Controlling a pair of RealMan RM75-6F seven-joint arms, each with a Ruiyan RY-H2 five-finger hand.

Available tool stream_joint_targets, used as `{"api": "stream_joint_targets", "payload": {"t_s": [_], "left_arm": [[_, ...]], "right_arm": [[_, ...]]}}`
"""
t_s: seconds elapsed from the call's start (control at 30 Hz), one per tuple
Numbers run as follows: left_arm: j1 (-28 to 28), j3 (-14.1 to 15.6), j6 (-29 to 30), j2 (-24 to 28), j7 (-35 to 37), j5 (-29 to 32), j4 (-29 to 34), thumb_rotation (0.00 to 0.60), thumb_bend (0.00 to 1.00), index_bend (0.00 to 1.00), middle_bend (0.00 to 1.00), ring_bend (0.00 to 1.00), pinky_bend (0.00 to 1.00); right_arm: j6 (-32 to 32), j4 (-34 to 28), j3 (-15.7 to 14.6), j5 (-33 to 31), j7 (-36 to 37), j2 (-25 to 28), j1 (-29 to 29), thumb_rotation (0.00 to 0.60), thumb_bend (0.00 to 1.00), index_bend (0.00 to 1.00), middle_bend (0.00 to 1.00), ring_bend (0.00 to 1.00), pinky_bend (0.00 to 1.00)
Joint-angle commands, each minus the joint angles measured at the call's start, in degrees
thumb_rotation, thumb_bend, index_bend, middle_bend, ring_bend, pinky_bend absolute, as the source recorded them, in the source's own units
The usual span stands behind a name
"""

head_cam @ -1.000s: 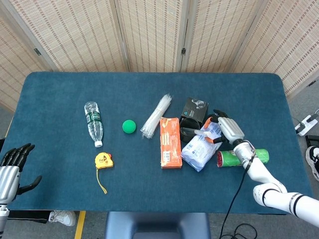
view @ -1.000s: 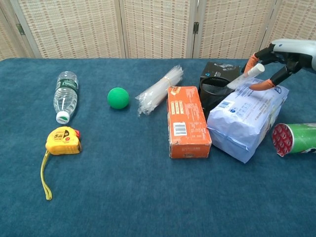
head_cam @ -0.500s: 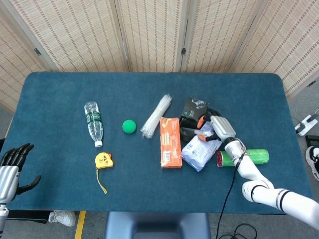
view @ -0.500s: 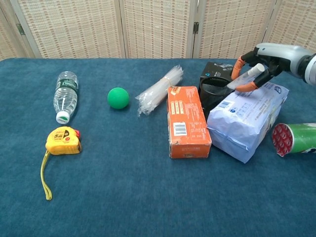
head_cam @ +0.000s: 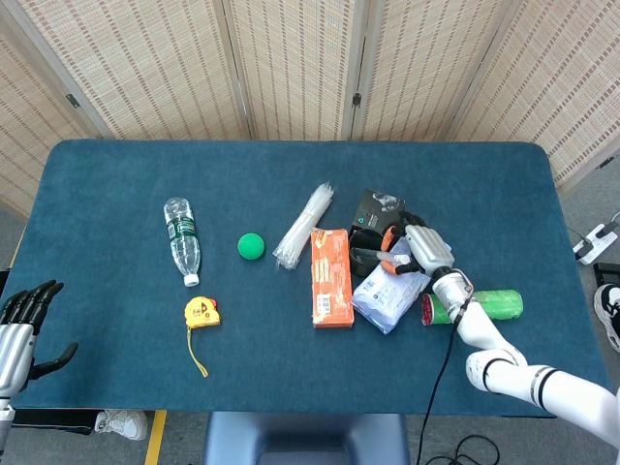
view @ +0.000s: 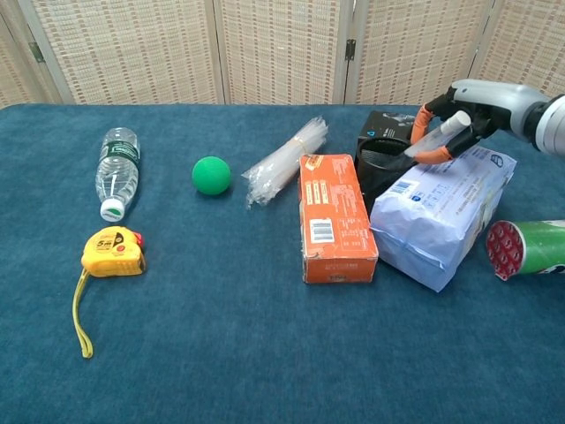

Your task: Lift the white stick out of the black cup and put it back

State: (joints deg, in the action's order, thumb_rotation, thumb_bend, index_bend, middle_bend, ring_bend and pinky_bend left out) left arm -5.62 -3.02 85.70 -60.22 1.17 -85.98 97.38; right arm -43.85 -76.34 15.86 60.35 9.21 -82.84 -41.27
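Note:
The black cup [view: 380,164] stands between the orange box and the blue-white packet, in front of a black box [view: 394,126]. The white stick [view: 436,136] leans out of the cup up and to the right, its lower end still inside. My right hand [view: 470,104] reaches in from the right and pinches the stick's upper part between orange-tipped fingers [view: 427,112]. The head view shows the same hand [head_cam: 422,244] over the cup [head_cam: 365,258] and the stick [head_cam: 396,260]. My left hand [head_cam: 19,322] hangs off the table's front left corner, fingers apart and holding nothing.
An orange box [view: 333,215] and a blue-white packet [view: 441,213] flank the cup. A green can [view: 527,246] lies on its side at the right. Further left are a bundle of clear sticks [view: 284,162], a green ball [view: 211,175], a water bottle [view: 116,170] and a yellow tape measure [view: 109,251].
My right hand has moved left toward the cup, and its fingers have closed around the stick's upper end. The stick still leans in the cup. The left hand has barely moved.

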Motion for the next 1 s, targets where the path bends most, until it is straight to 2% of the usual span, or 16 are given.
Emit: {"api": "stream_joint_targets", "payload": {"t_s": [0.03,0.17,0.3,0.6,0.8,0.93,1.0], "left_arm": [[0.0,0.0,0.0,0.0,0.0,0.0,-0.1,0.600,0.29,0.14,0.12,0.13,0.14],[0.1,0.0,0.2,0.0,0.1,0.0,0.0,0.600,0.29,0.14,0.12,0.13,0.14],[0.2,0.0,0.3,0.2,0.0,0.0,0.1,0.600,0.29,0.14,0.12,0.13,0.14],[0.0,-0.1,0.2,0.4,-0.6,-0.3,0.9,0.600,0.29,0.14,0.12,0.13,0.14],[-0.3,-0.1,0.0,0.4,-1.1,-0.7,1.4,0.600,0.29,0.14,0.12,0.13,0.14],[-0.4,-0.2,0.1,0.5,-1.4,-0.9,1.8,0.600,0.29,0.14,0.12,0.13,0.14],[-0.5,-0.2,0.1,0.6,-1.7,-1.0,2.0,0.600,0.29,0.14,0.12,0.13,0.14]], "right_arm": [[0.0,0.3,0.0,-0.1,-0.1,-0.2,-0.1,0.600,0.34,0.56,0.30,0.00,0.01],[-0.4,0.4,0.2,-0.1,0.2,-0.2,0.0,0.600,0.43,0.60,0.32,0.00,0.01],[-1.3,-1.7,1.1,1.5,2.9,1.5,0.7,0.600,0.47,0.61,0.34,0.01,0.01],[-2.6,-12.2,4.4,5.4,13.9,13.0,4.6,0.600,0.48,0.61,0.36,0.04,0.01],[0.6,-17.3,6.9,6.1,27.6,19.7,7.4,0.600,0.48,0.63,0.38,0.06,0.01],[2.9,-18.2,7.9,10.2,40.1,22.2,9.2,0.600,0.48,0.63,0.38,0.07,0.02],[3.5,-17.3,7.4,13.2,44.0,22.9,9.5,0.600,0.48,0.63,0.39,0.07,0.02]]}}
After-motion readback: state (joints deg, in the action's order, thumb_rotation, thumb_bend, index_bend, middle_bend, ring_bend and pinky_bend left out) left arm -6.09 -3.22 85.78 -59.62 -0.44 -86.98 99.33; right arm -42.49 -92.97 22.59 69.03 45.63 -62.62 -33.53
